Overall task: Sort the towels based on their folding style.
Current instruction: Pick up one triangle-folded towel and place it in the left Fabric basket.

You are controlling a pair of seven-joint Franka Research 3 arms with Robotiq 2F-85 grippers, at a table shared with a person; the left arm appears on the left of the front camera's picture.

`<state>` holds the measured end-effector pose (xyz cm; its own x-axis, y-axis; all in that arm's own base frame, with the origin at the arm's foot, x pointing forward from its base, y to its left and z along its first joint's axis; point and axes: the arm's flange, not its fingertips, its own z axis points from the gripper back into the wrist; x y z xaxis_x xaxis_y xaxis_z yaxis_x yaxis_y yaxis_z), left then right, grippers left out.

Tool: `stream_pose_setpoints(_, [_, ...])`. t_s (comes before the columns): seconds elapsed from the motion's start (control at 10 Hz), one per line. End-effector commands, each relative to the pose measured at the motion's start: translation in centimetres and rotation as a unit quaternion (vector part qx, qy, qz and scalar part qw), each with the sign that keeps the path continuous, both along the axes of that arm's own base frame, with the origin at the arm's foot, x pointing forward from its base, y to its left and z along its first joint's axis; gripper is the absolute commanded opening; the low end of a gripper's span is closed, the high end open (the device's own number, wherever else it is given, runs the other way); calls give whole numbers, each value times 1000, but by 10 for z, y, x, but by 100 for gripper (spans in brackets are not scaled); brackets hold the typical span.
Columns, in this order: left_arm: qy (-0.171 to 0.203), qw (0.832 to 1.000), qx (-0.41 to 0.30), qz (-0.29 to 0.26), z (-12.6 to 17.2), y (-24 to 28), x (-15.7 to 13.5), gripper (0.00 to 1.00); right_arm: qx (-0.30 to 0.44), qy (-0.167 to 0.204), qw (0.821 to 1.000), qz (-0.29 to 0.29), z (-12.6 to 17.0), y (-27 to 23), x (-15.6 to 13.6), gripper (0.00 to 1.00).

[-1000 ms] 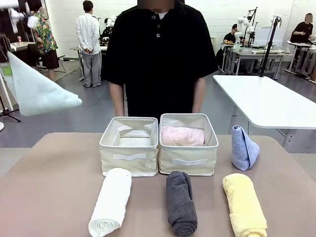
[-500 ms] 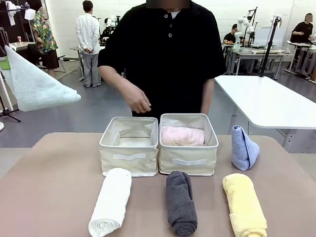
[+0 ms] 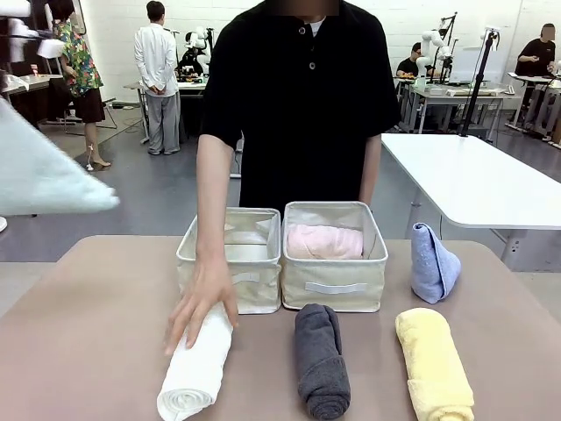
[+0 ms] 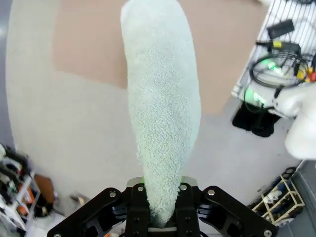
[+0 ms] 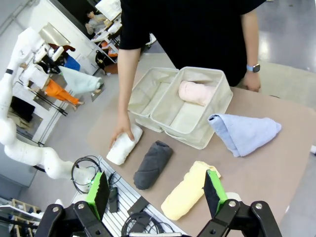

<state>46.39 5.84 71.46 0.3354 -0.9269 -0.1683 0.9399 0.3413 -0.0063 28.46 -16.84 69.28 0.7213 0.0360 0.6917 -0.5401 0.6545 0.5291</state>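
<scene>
My left gripper point(image 4: 163, 197) is shut on the narrow end of the pale mint cone towel point(image 4: 163, 108), held in the air off the table's left side point(image 3: 44, 175). A person's hand point(image 3: 203, 305) rests on the top end of the white roll point(image 3: 195, 368). The dark grey roll point(image 3: 322, 360) and yellow roll point(image 3: 434, 368) lie along the front. The pink roll point(image 3: 324, 241) lies in the right bin point(image 3: 335, 288). At the right stands the light blue cone point(image 3: 434, 263). My right gripper point(image 5: 155, 192) hangs open high above the table's front.
The left cream bin point(image 3: 230, 279) holds no towel and touches the right bin at the table's middle back. A person in black stands behind the bins. A white table point(image 3: 473, 184) stands at the back right. My left arm point(image 5: 52, 168) reaches around the table's left corner.
The person's hand has come down from above the bins onto the white roll. The mint towel in my left gripper has drifted left, towards the picture's edge.
</scene>
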Motion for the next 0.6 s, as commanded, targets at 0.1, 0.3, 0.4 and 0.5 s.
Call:
stream_pose_setpoints(0.1, [-38,998,18,43,16,82,-91,15,12,-10,1000,6,1,1,1,100])
stream_pose_setpoints(0.3, [-37,997,14,71,10,92,-98,15,12,-10,1000,6,1,1,1,100])
stream_pose_setpoints(0.4, [-38,996,11,80,9,95,-100,15,12,-10,1000,6,1,1,1,100])
stream_pose_setpoints(0.5, [-40,995,5,88,10,99,-102,15,12,-10,1000,6,1,1,1,100])
